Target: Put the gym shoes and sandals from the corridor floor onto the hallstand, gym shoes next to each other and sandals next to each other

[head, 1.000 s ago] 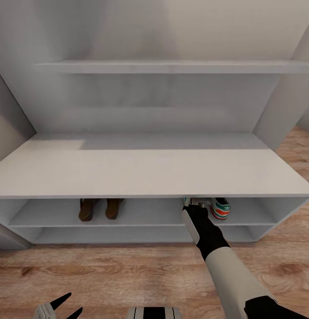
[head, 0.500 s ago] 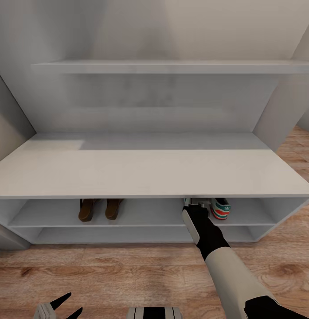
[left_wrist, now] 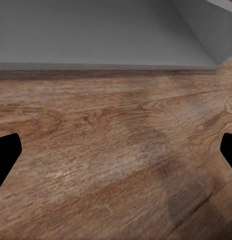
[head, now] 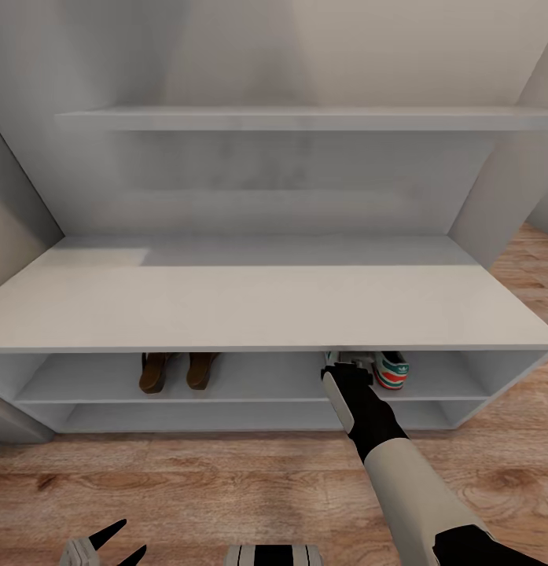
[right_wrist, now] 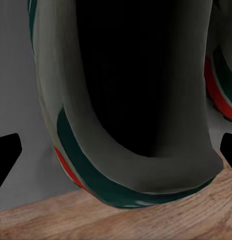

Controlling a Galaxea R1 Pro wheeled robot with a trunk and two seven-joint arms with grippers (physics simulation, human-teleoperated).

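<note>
the right end effector (head: pixel 346 364), fingers spread wide, sits at the heel of a gym shoe (right_wrist: pixel 131 120) whose long axis runs straight into the upper shelf (head: pixel 250 385), beside its twin (head: pixel 391 369).

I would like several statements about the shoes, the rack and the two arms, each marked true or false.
1. The two sandals stand side by side on the hallstand's upper open tier. True.
2. One gym shoe lies on the corridor floor. False: it sits on the upper tier, right of the sandals.
3. The right gripper reaches into that tier beside the gym shoe. True.
4. The left gripper holds a sandal. False: its fingers are spread and empty, low over the floor.
5. The sandals sit right of the gym shoe. False: they sit left of it.
</note>
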